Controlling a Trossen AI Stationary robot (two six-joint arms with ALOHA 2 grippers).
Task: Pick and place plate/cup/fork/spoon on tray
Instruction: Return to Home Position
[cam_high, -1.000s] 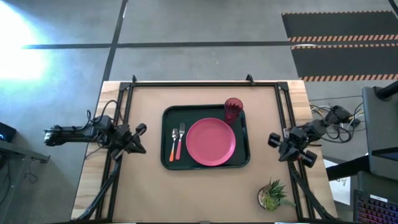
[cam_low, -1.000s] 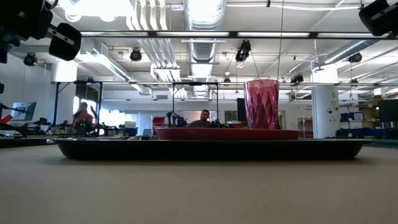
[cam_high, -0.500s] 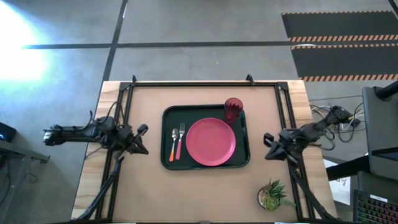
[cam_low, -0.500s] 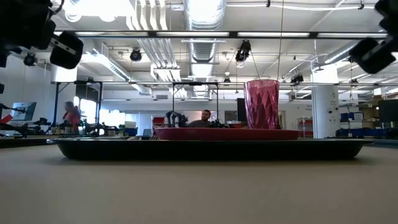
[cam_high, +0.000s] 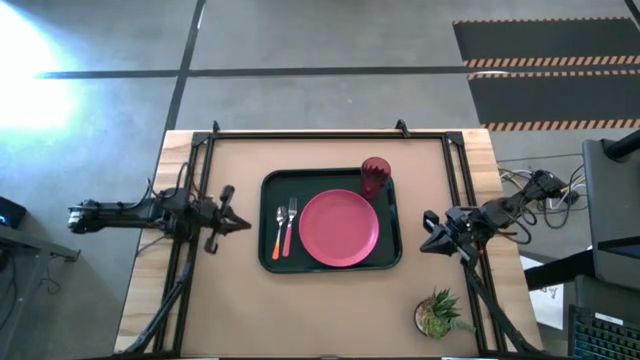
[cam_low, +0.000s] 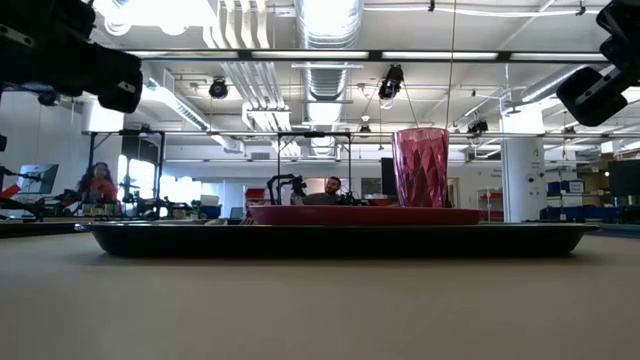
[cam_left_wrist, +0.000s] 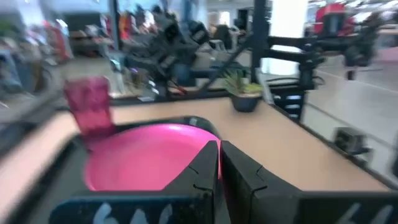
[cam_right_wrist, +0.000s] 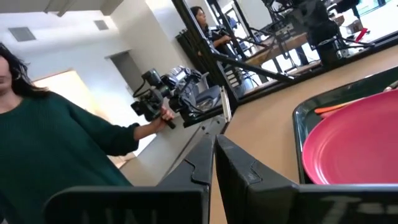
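Note:
The dark tray (cam_high: 268, 200) lies in the middle of the table. On it lie the pink-red plate (cam_high: 339, 228), and left of the plate the fork (cam_high: 290, 226) and the orange-handled spoon (cam_high: 278, 234). The dark-red cup (cam_high: 375, 176) stands upright in the tray's far right corner. My left gripper (cam_high: 243, 222) hangs shut and empty left of the tray, pointing at it; its wrist view shows the plate (cam_left_wrist: 140, 163) and the cup (cam_left_wrist: 91, 113). My right gripper (cam_high: 424, 233) hangs shut and empty right of the tray, pointing at it.
A small potted plant (cam_high: 437, 315) stands at the table's near right corner. Black frame rails (cam_high: 200, 160) run along the left, far and right sides. A person in a green sweater (cam_right_wrist: 56, 143) shows beyond the table in the right wrist view.
My right gripper has moved toward the table's left, closer to the tray, and swung round toward it. My left gripper has swung round to point at the tray and shifted slightly toward it. The tableware has stayed still.

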